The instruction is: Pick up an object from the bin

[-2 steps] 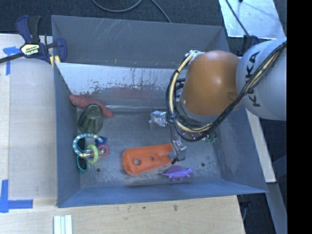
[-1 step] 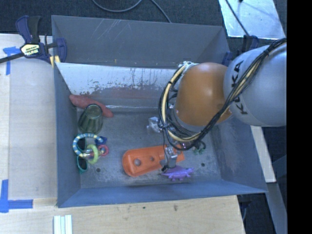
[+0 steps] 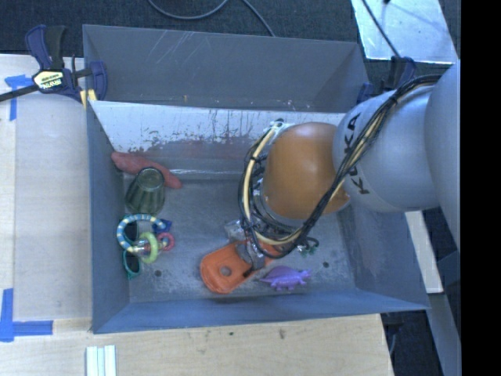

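My gripper [image 3: 252, 251] is low in the bin near its front middle, under the orange dome on the wrist. Its tips sit at the upper right edge of a flat orange piece with a small hole [image 3: 222, 270], which lies on the floor by the front wall. A small purple toy [image 3: 286, 277] lies just right of that piece, below the gripper.
At the left of the bin lie a dark green cup [image 3: 146, 191], a pink elongated thing [image 3: 141, 165] by the back wall, and a tangle of blue, green and pink rings [image 3: 142, 240]. The arm comes in from the right.
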`<state>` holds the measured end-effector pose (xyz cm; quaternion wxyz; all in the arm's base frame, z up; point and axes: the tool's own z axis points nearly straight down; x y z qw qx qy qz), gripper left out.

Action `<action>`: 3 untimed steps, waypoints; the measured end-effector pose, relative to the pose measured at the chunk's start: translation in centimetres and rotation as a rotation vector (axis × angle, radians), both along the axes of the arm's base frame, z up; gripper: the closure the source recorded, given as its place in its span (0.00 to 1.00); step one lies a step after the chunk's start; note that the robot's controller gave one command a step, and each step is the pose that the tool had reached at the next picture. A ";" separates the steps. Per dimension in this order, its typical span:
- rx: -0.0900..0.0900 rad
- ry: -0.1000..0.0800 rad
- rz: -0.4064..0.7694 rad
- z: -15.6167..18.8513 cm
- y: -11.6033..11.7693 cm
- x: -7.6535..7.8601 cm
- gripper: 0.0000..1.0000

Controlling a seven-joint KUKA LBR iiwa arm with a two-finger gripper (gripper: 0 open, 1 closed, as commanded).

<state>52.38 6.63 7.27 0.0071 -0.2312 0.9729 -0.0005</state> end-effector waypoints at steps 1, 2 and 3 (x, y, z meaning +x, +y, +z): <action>0.000 0.000 0.000 -0.1 0.1 0.0 1.00; 0.000 0.002 -0.001 0.4 0.0 -0.1 1.00; 0.000 0.005 -0.002 2.1 0.0 -0.2 1.00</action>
